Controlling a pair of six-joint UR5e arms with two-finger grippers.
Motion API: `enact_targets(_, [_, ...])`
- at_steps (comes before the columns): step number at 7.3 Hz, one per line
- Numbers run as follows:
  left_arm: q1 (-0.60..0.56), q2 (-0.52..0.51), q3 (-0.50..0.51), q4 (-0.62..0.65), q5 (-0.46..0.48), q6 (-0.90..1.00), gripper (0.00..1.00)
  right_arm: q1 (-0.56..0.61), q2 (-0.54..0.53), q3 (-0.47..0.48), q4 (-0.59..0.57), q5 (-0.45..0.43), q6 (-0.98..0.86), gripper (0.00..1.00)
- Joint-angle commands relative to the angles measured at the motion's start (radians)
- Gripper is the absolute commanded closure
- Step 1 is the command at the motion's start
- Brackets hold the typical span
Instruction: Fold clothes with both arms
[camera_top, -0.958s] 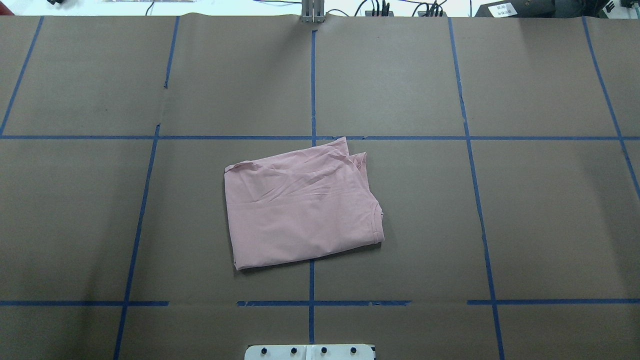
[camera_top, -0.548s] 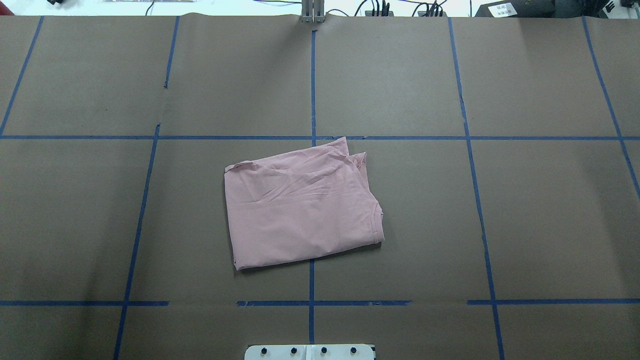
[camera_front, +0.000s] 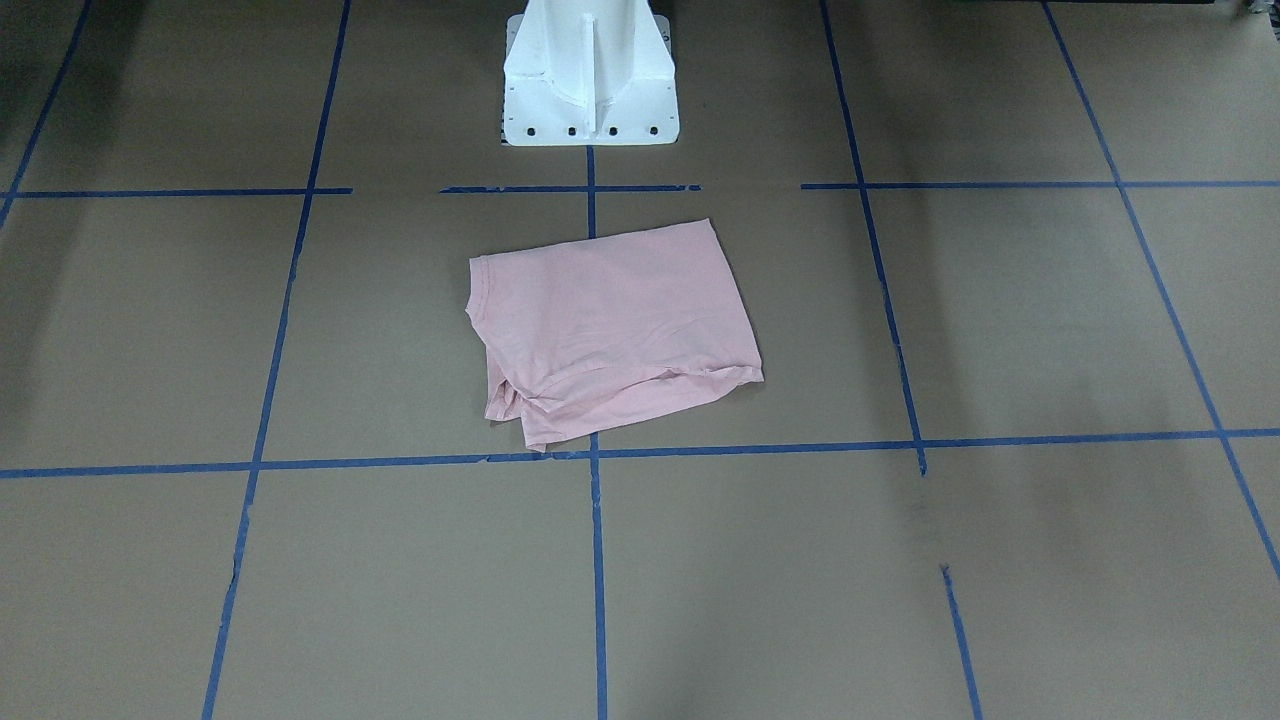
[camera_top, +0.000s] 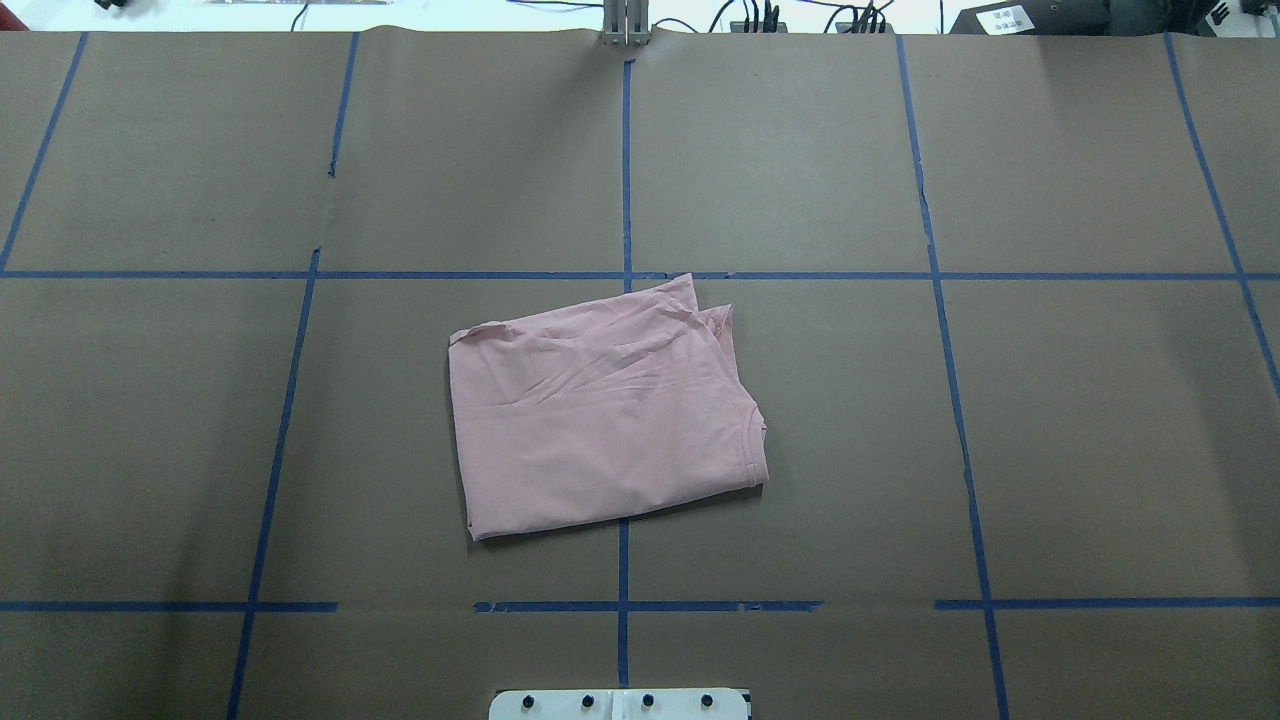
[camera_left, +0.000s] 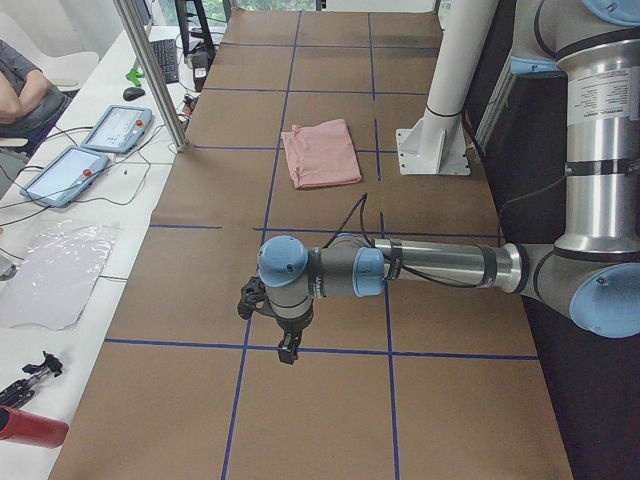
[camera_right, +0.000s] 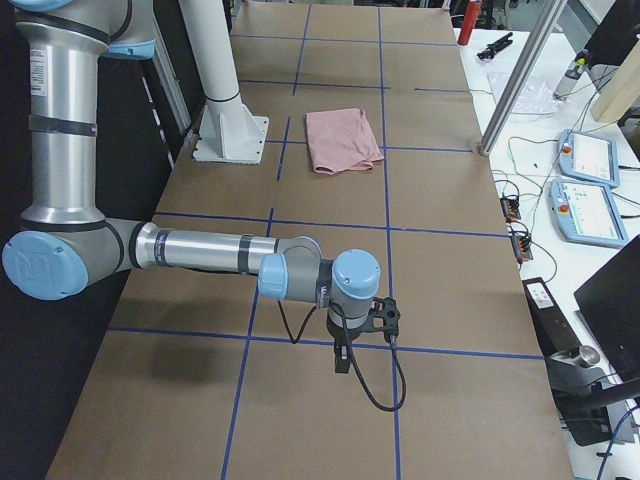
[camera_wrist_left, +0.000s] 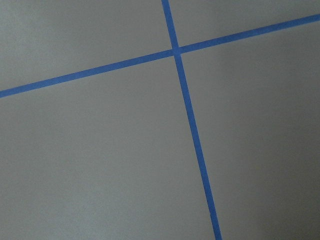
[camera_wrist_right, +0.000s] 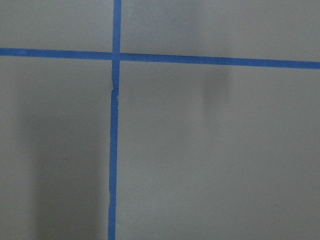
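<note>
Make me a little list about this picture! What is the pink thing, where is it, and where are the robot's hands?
thing: pink T-shirt, folded
place: middle of the brown table, in front of the white base
left gripper: above bare table, away from the shirt
right gripper: above bare table, away from the shirt
grippers open or shut: cannot tell

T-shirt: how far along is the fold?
Done: the T-shirt lies folded in a compact rectangle, plain side up. In hand: nothing; the left gripper and right gripper hang over the table, far from it. Left: perhaps squaring the uneven layers at its far edge.
</note>
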Motion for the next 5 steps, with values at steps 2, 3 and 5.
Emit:
enact_targets(2, [0.002, -0.002, 0.0, 0.0, 0.0, 0.001, 0.0, -0.001, -0.017, 0.0, 0.0, -0.001, -0.001, 0.0])
enact_targets(3, [0.002, -0.002, 0.0, 0.0, 0.0, 0.001, 0.0, 0.0, -0.02, 0.0, 0.0, -0.001, -0.001, 0.0])
enact_targets(5, [0.002, -0.002, 0.0, -0.002, -0.001, 0.004, 0.0, 0.0, -0.026, -0.002, 0.0, -0.001, 0.0, 0.0])
